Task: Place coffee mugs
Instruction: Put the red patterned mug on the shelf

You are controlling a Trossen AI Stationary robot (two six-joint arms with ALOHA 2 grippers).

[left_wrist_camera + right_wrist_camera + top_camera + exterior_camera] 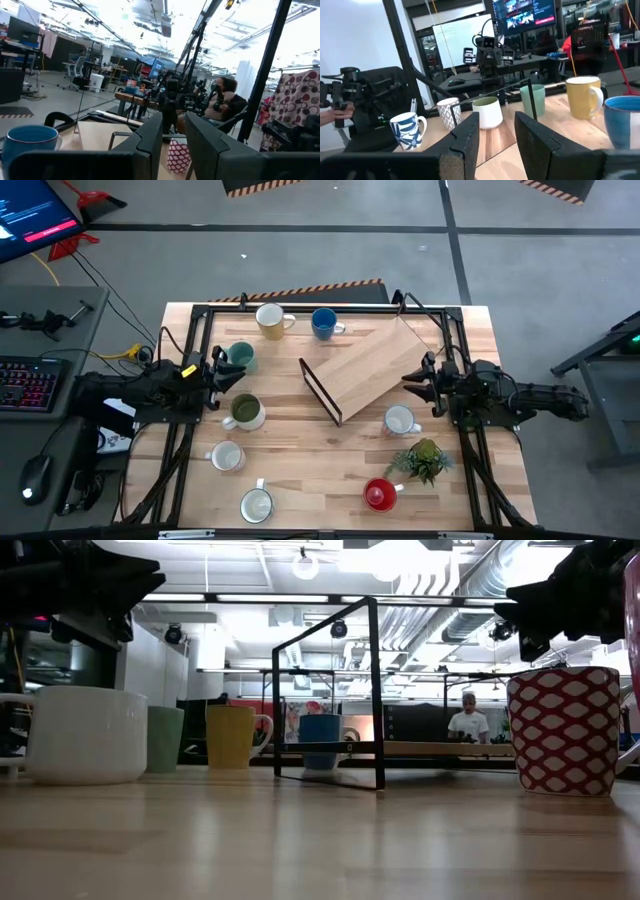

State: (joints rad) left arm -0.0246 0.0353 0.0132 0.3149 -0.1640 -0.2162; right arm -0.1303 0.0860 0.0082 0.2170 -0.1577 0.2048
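Several coffee mugs stand upright on their bases on the wooden table [300,450]: yellow [270,320] and blue [323,323] at the far edge, teal [240,357] and olive green [245,412] at the left, white ones [227,456] [256,505] near the front, one white [400,420] and one red [379,494] at the right. My left gripper [222,372] hovers open at the left beside the teal mug, with nothing between its fingers [173,120]. My right gripper [412,387] hovers open at the right above the white mug, also holding nothing [496,122].
A wooden board in a black metal frame [360,370] lies slantwise at the table's middle between the two grippers. A small green potted plant [425,458] stands at the right front. Black arm frames run along both table sides. A person [468,720] sits in the room beyond.
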